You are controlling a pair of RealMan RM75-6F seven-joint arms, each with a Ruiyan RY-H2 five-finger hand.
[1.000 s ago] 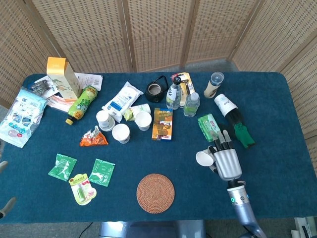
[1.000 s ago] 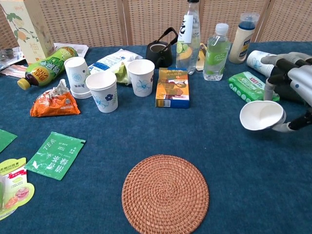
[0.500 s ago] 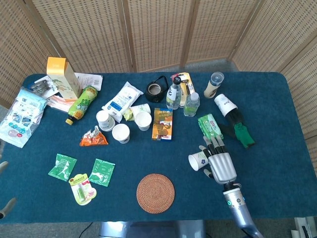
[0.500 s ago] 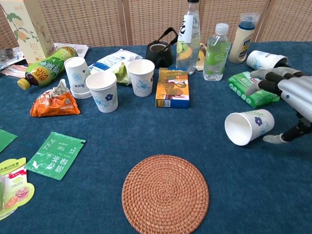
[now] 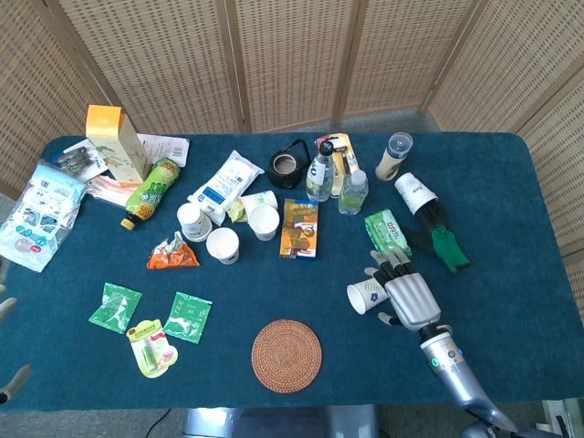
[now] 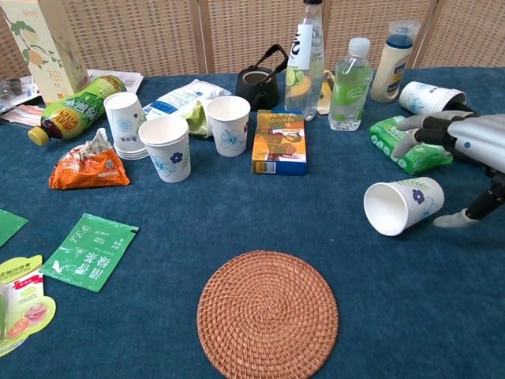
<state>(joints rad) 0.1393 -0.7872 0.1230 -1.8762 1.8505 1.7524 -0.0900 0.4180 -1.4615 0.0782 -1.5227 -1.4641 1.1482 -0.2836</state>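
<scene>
A white paper cup with a blue flower print (image 6: 401, 205) lies on its side on the blue table (image 6: 237, 213), mouth toward the camera; the head view shows the cup (image 5: 364, 296) right of centre. My right hand (image 6: 465, 154) hovers just right of it, fingers spread above the cup's base and apart from it, the thumb low beside the base. In the head view the right hand (image 5: 408, 297) holds nothing. Grey tips, perhaps of my left hand (image 5: 7, 388), peek in at the left edge; its state is unclear.
A round woven coaster (image 6: 267, 313) lies near the front, left of the cup. A green wipes pack (image 6: 410, 144) and another tipped cup (image 6: 426, 96) lie behind the hand. Bottles (image 6: 349, 83), a teapot (image 6: 259, 83), a box (image 6: 278, 142) and upright cups (image 6: 165, 148) crowd the back.
A second ago my right hand held the cup off the table. The cup was set down on its side further left, and the hand has let go and drawn slightly back.
</scene>
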